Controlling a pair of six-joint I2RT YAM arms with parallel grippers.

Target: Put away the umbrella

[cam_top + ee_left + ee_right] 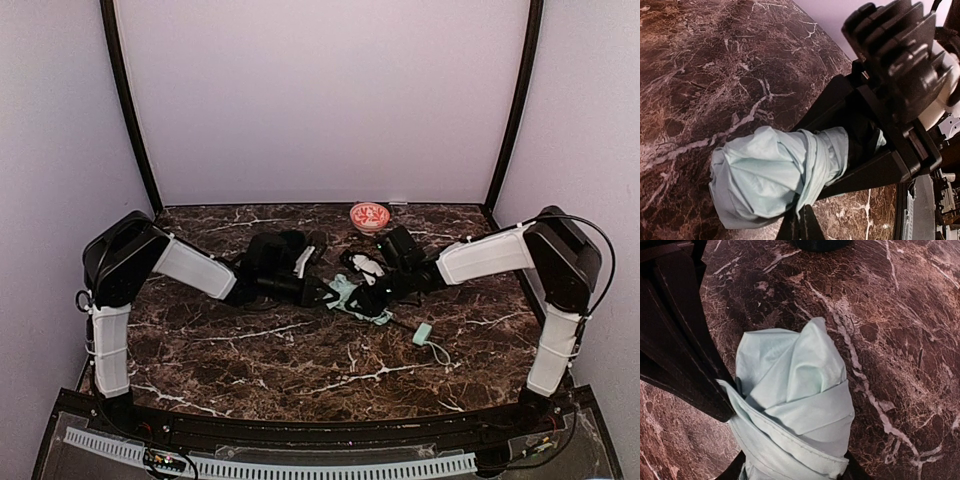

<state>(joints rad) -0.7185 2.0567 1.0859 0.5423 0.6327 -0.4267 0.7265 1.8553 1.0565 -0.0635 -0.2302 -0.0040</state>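
Where the two arms meet at mid-table, the umbrella (pixel 352 296) is found lying on the marble table (pixel 250 360), w/ its mint canopy bunched into a crumpled roll. The roll is set between the open fingers of the R gripper (pixel 790 445): one black finger (pixel 685 355) is pressed against the fabric's left side, and the other is seen at bottom right, partly hidden under the folds. The L gripper (pixel 801 225) is clenched tight, tips together at the lower edge of the fabric; whether a fold is pinched betw. them cannot be told from the wrist view. In the top view the handle (pixel 422 333) is seen apart from the canopy, toward the R arm's side and nearer the front edge, joined to the bundle by what looks like a thin black shaft. A pale strap (pixel 440 352) is trailed just past the handle. A red bowl (pixel 369 215) is set near the table's far edge, behind both grippers.
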